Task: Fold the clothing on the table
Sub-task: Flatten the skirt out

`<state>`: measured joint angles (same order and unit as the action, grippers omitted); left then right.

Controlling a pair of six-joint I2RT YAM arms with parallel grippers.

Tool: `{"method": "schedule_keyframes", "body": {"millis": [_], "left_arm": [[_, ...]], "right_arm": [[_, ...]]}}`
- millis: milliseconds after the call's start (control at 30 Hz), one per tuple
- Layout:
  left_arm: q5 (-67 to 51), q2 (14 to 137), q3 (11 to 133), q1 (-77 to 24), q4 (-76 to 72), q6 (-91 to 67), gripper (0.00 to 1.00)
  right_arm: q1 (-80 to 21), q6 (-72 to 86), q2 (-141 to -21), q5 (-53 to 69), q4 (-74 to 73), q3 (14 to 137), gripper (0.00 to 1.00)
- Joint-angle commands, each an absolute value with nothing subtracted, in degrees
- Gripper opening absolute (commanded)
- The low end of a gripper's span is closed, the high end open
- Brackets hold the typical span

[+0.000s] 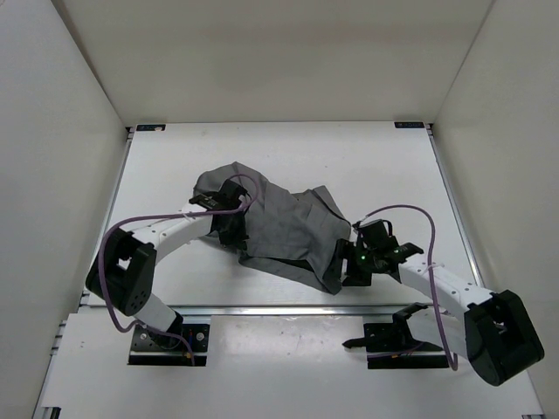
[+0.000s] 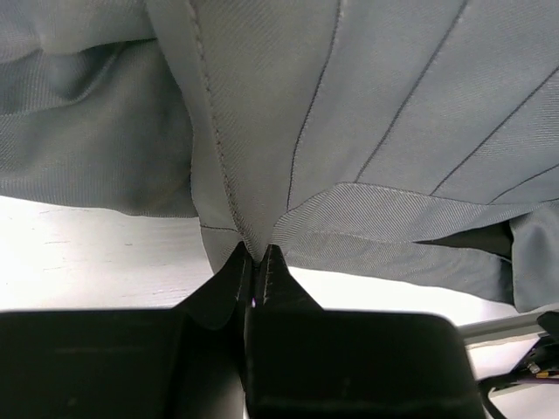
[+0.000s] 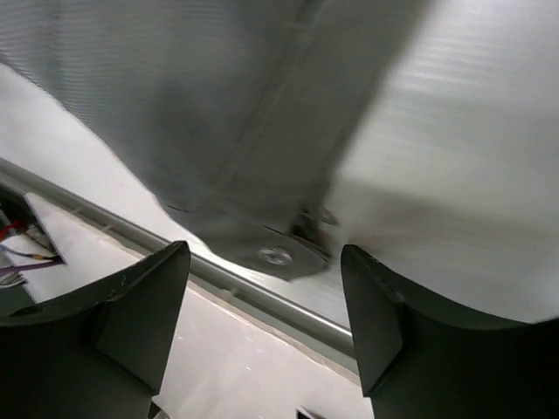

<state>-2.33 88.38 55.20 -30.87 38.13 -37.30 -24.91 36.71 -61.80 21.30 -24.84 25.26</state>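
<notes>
The grey pleated clothing lies crumpled in the middle of the white table. My left gripper sits at its left part. In the left wrist view the left gripper is shut on a seam fold of the clothing, which is bunched and lifted off the table. My right gripper hovers at the garment's near right corner. In the right wrist view the right gripper is open, with nothing between its fingers. Just beyond them lies the clothing's corner, blurred, with a round metal snap.
A thin metal rail runs along the table's near edge, just under the garment's near corner; it also shows as the rail in the right wrist view. White walls enclose the table on three sides. Purple cables loop over both arms.
</notes>
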Motion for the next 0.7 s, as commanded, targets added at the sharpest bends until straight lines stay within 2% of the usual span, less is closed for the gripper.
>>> {"method": "schedule_keyframes", "body": {"millis": [0,33,100,133,267,467,533,667], "left_arm": [[-3.3,85.5,54.1,-30.2,36.0,-38.0,0.0],[-3.7,85.3,53.8,-30.1,36.0,-38.0,0.0],[-3.8,83.9,52.8,-29.8,36.4,-38.1,0.0],[-4.0,82.9,52.4,-29.0,35.8,-38.1,0.0],[-7.7,80.3,55.6,-25.1,34.2,-39.5,0.0],[-12.0,79.9,77.9,-18.1,33.2,-44.5,0.0],[-14.6,79.8,84.5,-16.8,29.9,-47.4,0.0],[-17.2,80.0,93.4,-15.6,29.0,-52.0,0.0]], "right_arm": [[-27.1,39.7,-65.0,20.7,-18.5,22.2,0.68],[-28.0,39.8,-67.2,20.8,-17.9,23.0,0.65],[-28.7,39.5,-70.4,22.1,-17.5,24.7,0.38],[-29.1,38.9,-73.4,22.3,-18.0,25.8,0.0],[-27.3,35.3,-72.7,19.5,-24.1,33.7,0.0],[-15.9,28.8,-66.5,17.1,-34.3,58.1,0.0],[-14.6,27.3,-65.8,16.4,-36.0,67.4,0.0],[-13.4,24.7,-64.3,14.9,-39.4,78.4,0.0]]}}
